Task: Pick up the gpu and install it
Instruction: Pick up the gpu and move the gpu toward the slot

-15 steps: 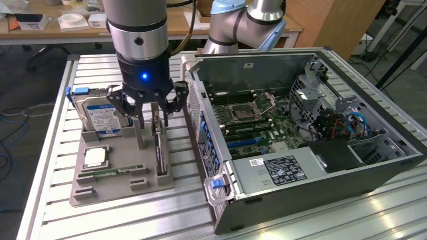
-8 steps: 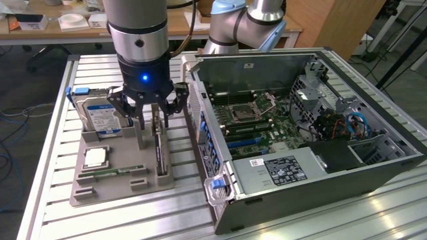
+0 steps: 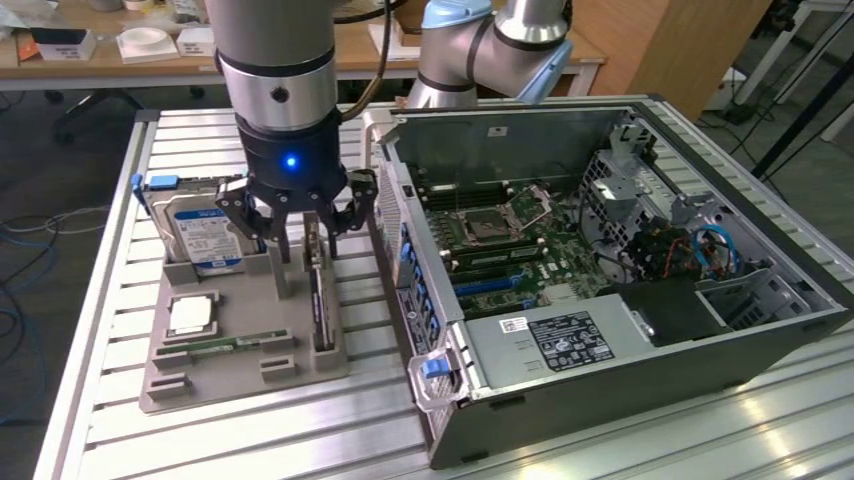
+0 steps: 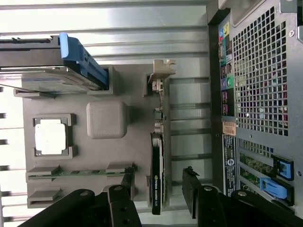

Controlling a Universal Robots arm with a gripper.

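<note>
The gpu (image 3: 320, 305) stands on its long edge in a slot of the grey holder tray (image 3: 240, 385), beside the open computer case (image 3: 601, 250). In the wrist view the gpu (image 4: 157, 161) is a thin black card with a pale metal end bracket at its far end. My gripper (image 3: 303, 250) hangs straight above the card's near end and is open. In the wrist view the gripper (image 4: 158, 189) has one finger on each side of the card, with a gap between each fingertip (image 4: 189, 187) and the card. Nothing is held.
The tray (image 4: 137, 146) also carries a silver hard drive (image 3: 200, 235) with blue clips, a square processor (image 3: 191, 315) and a green memory stick (image 3: 220, 345). The case's perforated rear panel (image 4: 265, 80) is close beside the tray. All rests on a slatted metal table (image 3: 267, 430).
</note>
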